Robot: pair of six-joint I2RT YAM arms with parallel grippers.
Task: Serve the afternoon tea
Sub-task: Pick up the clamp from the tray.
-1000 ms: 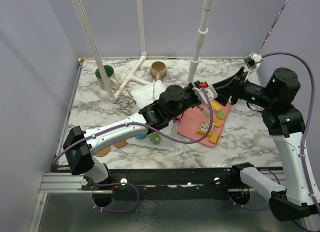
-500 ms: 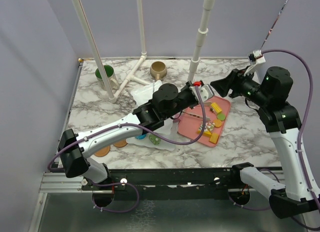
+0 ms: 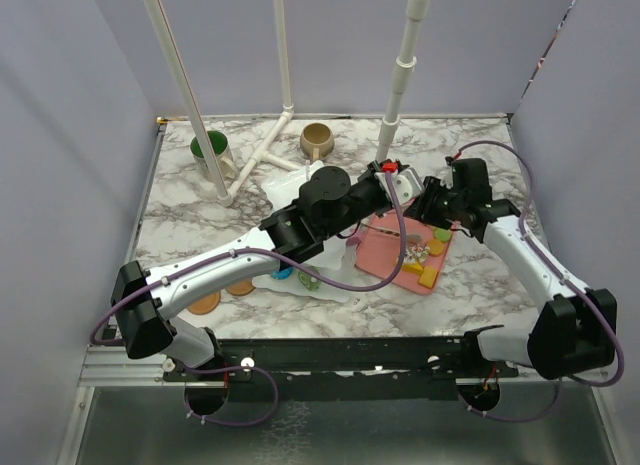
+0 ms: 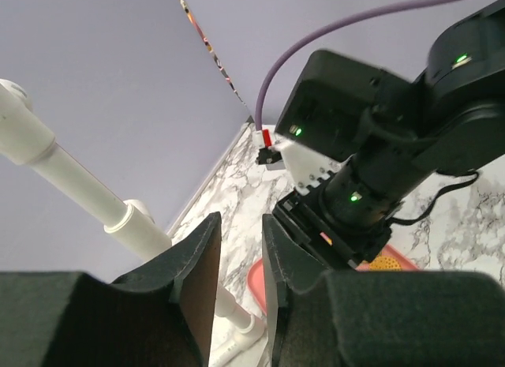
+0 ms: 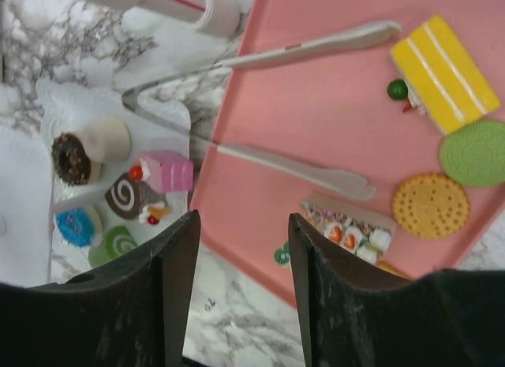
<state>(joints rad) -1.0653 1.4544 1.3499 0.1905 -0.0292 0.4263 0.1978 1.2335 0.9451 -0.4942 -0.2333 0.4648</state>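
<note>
The white tiered stand (image 3: pixel 296 185) sits left of centre, mostly under my left arm. Its low plate (image 5: pixel 67 106) carries a chocolate donut (image 5: pixel 71 158), a pink cake slice (image 5: pixel 167 170), a swirl roll (image 5: pixel 125 198) and a blue donut (image 5: pixel 76 226). My right gripper (image 5: pixel 243 217) hangs open and empty above the near edge of the pink tray (image 5: pixel 316 106), close to a sprinkled cake slice (image 5: pixel 347 226). A yellow cake slice (image 5: pixel 444 71) and a green macaron (image 5: pixel 473 151) lie on the tray. My left gripper (image 4: pixel 241 225) is held in the air, narrowly open, with nothing between its fingers.
Metal tongs (image 5: pixel 292 158) lie spread across the tray. The green-lined mug (image 3: pixel 210 145) and the tan mug (image 3: pixel 318 140) stand at the back among white pipe legs (image 3: pixel 395 95). Both wrists crowd together above the tray's far end (image 3: pixel 430 200). Tan discs (image 3: pixel 205 304) lie near the front left.
My right arm has swung down from its raised pose and now points at the pink tray. My left arm has shifted slightly to the left.
</note>
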